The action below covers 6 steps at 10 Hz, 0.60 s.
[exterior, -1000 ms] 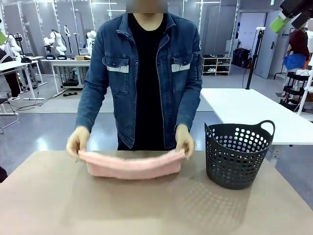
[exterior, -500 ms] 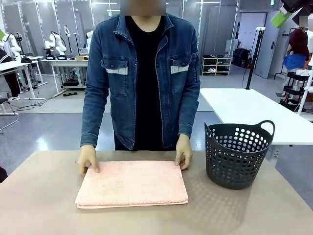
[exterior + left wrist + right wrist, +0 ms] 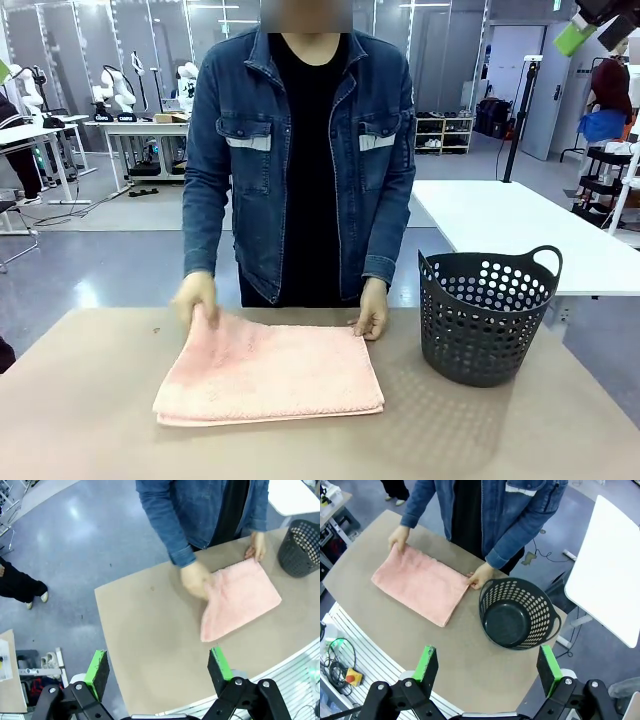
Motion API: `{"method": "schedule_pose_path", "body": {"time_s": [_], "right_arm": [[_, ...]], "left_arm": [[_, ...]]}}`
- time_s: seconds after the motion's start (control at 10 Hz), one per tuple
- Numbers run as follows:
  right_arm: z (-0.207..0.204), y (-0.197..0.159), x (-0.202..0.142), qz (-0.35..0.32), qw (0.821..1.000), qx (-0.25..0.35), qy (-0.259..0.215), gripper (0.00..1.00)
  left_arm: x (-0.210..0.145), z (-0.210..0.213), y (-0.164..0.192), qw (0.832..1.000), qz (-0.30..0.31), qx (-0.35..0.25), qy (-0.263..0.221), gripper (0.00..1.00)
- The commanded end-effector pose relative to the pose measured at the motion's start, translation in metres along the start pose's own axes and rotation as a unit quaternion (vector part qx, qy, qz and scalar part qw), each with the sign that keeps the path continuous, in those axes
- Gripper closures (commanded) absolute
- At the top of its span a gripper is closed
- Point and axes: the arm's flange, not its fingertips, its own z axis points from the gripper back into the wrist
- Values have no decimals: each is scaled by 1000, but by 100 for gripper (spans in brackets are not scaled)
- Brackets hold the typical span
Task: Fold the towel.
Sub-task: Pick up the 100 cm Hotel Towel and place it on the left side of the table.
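A: Towel first: where does it lie?

B: Flat on the counter, near the middle, already doubled into a rectangle. Its long side runs across the counter from left to right. A dark basket stands just beside it on the robot's right, not touching.

A: Who has hold of it?

B: The person at the far side. One hand is on the far corner toward the robot's left and seems to be lifting that corner; the other hand rests at the far corner nearer the basket.

A: And the robot's tools?

B: Both hang high above the counter, well apart from the cloth. The left tool has its green pads spread wide with nothing between them. The right tool stands the same way, apart and empty.

A: So which way would the next fold go?

B: My guess is across the long side, the lifted left corner carried toward the basket end. The person's hands are already on the cloth, far nearer than either tool, and the towel lies ahead of and below both.
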Motion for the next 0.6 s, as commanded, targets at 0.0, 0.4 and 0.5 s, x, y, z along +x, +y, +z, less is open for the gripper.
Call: {"method": "schedule_pose_path", "body": {"time_s": [0.0, 0.4, 0.5], "right_arm": [[1, -1, 2, -2, 1000, 0, 5, 0], [1, -1, 2, -2, 1000, 0, 5, 0], [1, -1, 2, -2, 1000, 0, 5, 0]], "left_arm": [[3, 2, 1, 1000, 1, 0, 1, 0], [3, 2, 1, 1000, 1, 0, 1, 0], [3, 2, 1, 1000, 1, 0, 1, 0]]}}
